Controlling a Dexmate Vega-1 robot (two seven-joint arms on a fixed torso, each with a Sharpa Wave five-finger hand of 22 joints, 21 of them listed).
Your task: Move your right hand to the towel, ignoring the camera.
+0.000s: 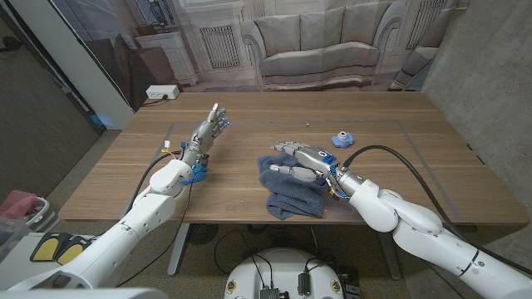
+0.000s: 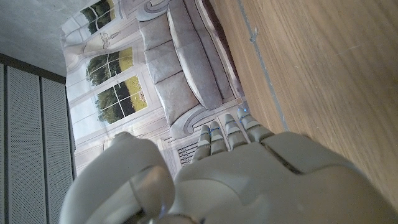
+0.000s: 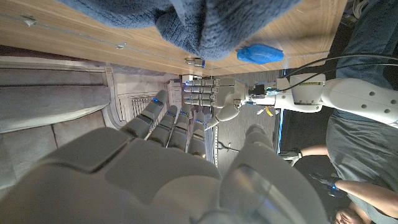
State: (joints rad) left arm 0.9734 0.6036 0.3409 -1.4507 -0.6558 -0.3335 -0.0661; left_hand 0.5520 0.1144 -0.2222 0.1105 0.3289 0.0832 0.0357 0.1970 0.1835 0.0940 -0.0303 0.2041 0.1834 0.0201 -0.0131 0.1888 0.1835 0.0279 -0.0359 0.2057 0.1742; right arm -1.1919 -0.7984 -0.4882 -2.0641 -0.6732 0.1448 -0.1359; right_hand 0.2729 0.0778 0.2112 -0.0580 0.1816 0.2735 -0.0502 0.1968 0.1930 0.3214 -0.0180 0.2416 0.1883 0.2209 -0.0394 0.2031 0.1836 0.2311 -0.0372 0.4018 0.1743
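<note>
A crumpled blue towel (image 1: 293, 194) lies on the wooden table (image 1: 416, 178) near its front middle. My right hand (image 1: 299, 162) sits over the towel's far part with its fingers (image 3: 163, 121) stretched out and holding nothing; whether it touches the cloth I cannot tell. The towel (image 3: 186, 18) also hangs into the right wrist view. A small blue object (image 1: 342, 139) lies just behind and to the right of the towel, apart from the hand. My left hand (image 1: 209, 129) stands raised to the left, fingers straight and holding nothing.
A faint rectangle outline (image 1: 407, 124) is marked on the tabletop. A printed backdrop with a sofa (image 1: 320, 41) stands behind the table. A white box (image 1: 160, 92) sits at the far left corner. A person (image 3: 364, 155) is at the edge of the right wrist view.
</note>
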